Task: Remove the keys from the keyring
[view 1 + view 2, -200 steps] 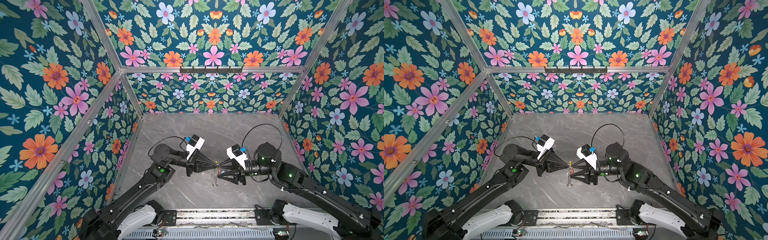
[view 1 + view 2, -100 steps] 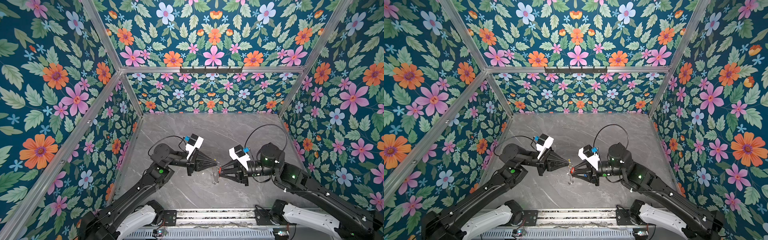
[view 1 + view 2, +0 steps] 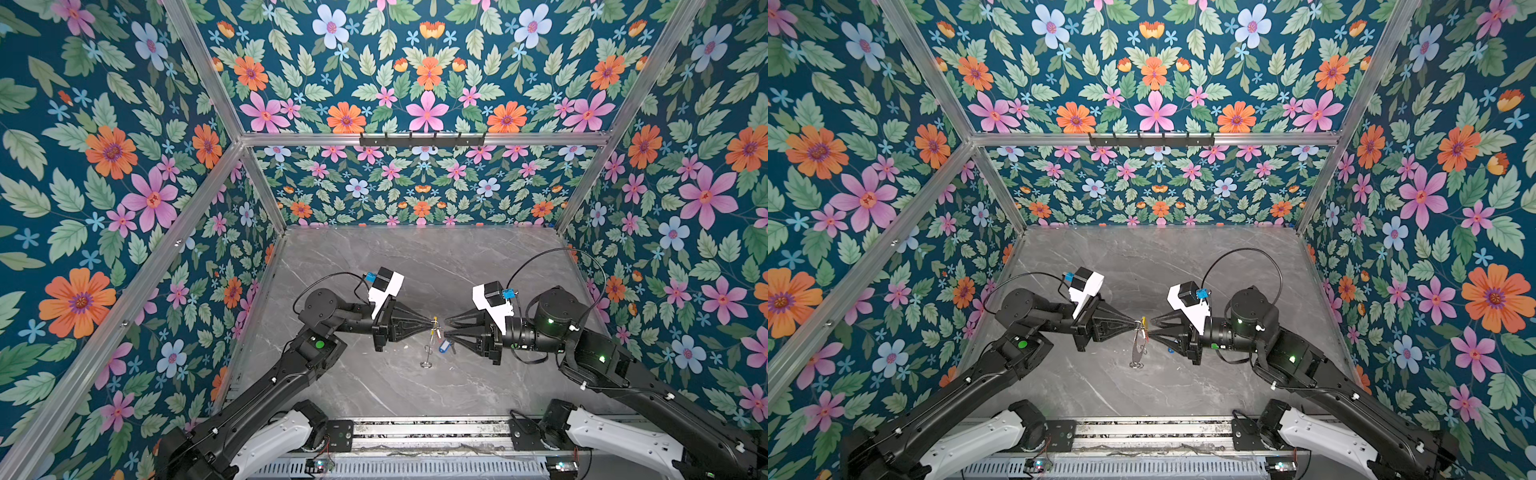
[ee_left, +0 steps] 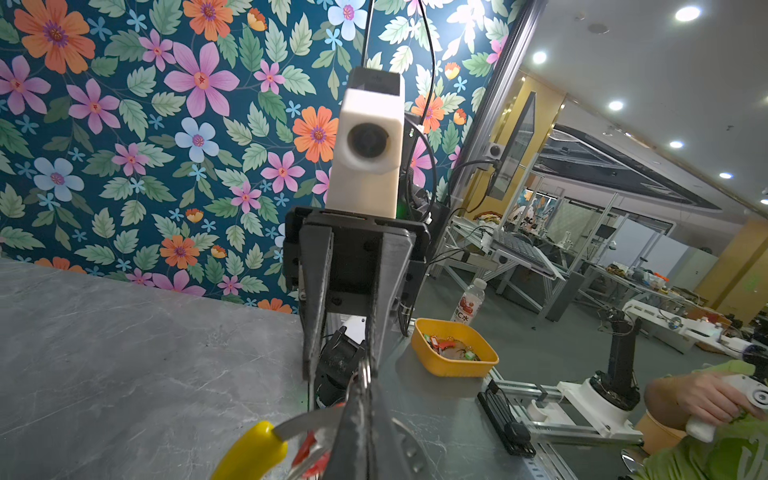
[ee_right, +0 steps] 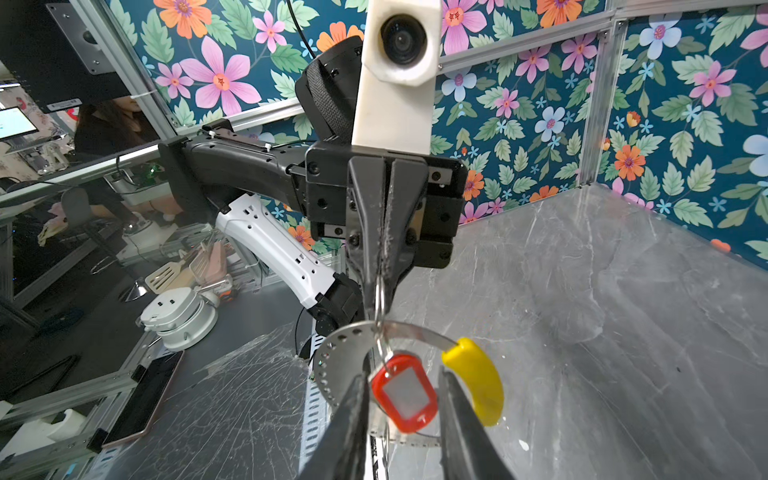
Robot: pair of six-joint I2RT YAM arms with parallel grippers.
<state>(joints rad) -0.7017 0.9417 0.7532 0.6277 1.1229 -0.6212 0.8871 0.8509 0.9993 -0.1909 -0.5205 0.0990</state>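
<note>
Above table (image 3: pixel 374 257), left gripper (image 3: pixel 429 322) (seemingly pinching keyring (image 5: pixel 473 378)) faces right gripper (image 3: pixel 445 327), level.

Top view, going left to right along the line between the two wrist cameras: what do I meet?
Left wrist camera → left gripper → keyring's yellow sleeve → right gripper → right wrist camera.

Top views overhead, wrist views close, facing each other across keyring (image 5: pixel 428 336)
</note>
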